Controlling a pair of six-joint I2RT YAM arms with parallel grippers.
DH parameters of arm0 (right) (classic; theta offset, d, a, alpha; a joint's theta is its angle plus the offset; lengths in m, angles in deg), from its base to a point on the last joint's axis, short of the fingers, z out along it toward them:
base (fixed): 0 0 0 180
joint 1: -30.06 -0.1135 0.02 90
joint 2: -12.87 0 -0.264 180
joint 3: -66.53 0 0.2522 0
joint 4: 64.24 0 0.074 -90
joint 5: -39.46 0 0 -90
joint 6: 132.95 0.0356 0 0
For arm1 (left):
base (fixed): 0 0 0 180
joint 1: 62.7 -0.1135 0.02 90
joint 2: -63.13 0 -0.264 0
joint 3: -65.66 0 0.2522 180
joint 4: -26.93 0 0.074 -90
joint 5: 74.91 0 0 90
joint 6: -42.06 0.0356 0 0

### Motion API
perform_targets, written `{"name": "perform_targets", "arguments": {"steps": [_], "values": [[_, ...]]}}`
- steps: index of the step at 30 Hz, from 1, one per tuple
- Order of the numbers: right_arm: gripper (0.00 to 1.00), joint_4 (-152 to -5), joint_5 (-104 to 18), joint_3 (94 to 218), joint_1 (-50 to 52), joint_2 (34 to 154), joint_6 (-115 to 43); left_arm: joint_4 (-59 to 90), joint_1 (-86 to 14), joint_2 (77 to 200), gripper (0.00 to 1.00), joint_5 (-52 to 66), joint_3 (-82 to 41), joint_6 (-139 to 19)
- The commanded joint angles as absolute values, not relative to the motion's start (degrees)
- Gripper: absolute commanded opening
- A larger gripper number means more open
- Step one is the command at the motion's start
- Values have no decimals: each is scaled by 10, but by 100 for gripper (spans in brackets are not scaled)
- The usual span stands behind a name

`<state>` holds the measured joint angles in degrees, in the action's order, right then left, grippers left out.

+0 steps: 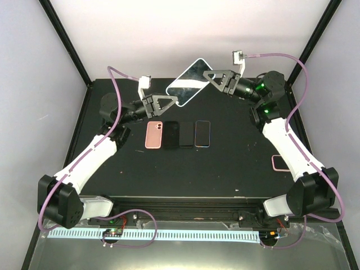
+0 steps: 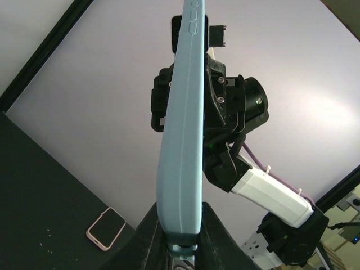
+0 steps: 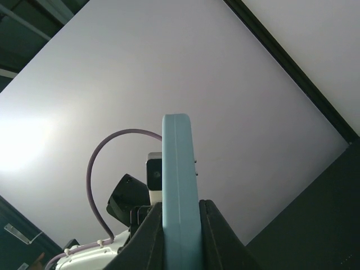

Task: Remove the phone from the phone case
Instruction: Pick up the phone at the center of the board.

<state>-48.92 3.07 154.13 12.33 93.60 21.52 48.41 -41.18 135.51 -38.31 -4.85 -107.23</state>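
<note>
The left gripper [image 1: 175, 103] and right gripper [image 1: 210, 75] are each clamping an opposite end of the light-blue phone case [image 2: 181, 140], which is hanging between them with the phone [image 1: 190, 82] seated inside. One should be anchoring while the other is peeling a corner lip.

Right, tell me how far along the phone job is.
Done: the phone, in its blue case, is up off the table. In hand: the left gripper and right gripper each clamp one end of the case. Left: the phone is not yet out; the case has to be peeled away from it.
</note>
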Motion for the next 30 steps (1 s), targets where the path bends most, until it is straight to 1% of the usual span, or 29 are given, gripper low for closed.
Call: {"name": "perform_targets", "arguments": {"steps": [1, 2, 3, 4, 5, 7, 12, 18, 30], "values": [[1, -481, 40, 1535, 126, 926, 220, 452, -408, 1355, 17, -392, -84, -999], [1, -480, 42, 1532, 130, 924, 221, 441, -410, 1354, 28, -398, -86, -988], [1, -478, 43, 1529, 135, 922, 223, 429, -413, 1353, 37, -404, -87, -977], [1, -474, 44, 1525, 140, 919, 226, 422, -416, 1352, 42, -410, -88, -966], [1, -469, 46, 1522, 145, 917, 229, 417, -420, 1350, 44, -416, -87, -956], [1, -460, 52, 1516, 155, 913, 237, 396, -428, 1348, 46, -426, -88, -931], [1, -438, 71, 1501, 167, 901, 250, 366, -434, 1342, 46, -451, -89, -878], [1, -420, 99, 1488, 170, 892, 266, 380, -434, 1346, 38, -484, -98, -871], [1, -421, 134, 1469, 179, 865, 273, 338, -433, 1347, 30, -479, -102, -835]]}}
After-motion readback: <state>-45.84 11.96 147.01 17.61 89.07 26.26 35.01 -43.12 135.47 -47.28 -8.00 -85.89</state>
